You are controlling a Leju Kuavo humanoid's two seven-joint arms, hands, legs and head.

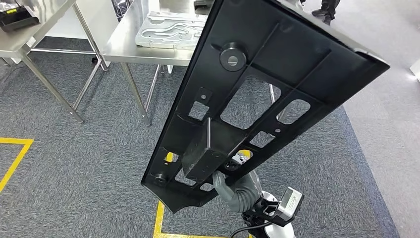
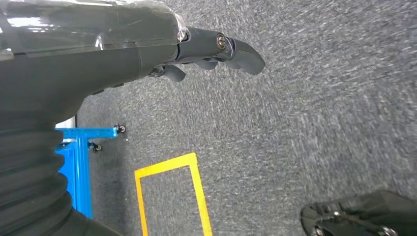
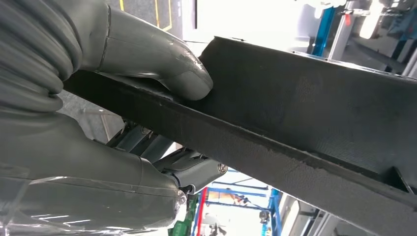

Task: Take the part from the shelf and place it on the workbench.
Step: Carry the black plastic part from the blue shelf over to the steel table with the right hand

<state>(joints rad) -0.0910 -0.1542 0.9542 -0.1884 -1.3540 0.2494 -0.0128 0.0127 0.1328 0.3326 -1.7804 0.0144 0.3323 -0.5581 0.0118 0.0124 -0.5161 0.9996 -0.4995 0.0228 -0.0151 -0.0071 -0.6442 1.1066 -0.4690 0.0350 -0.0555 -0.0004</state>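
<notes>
Right hand (image 1: 229,184) grips black plastic panel (image 1: 257,94) by its lower edge, tilted above grey carpet (image 1: 84,163); left hand (image 2: 196,49) hangs, fingers loosely curled, holding nothing; steel workbench (image 1: 124,47) beyond.

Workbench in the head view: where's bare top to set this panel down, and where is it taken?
The workbench has bare steel along its near edge and left side, bordering the grey tray. The middle and back are taken by that tray. The black panel, held by the right hand, hides the right end, so room there cannot be judged.
</notes>
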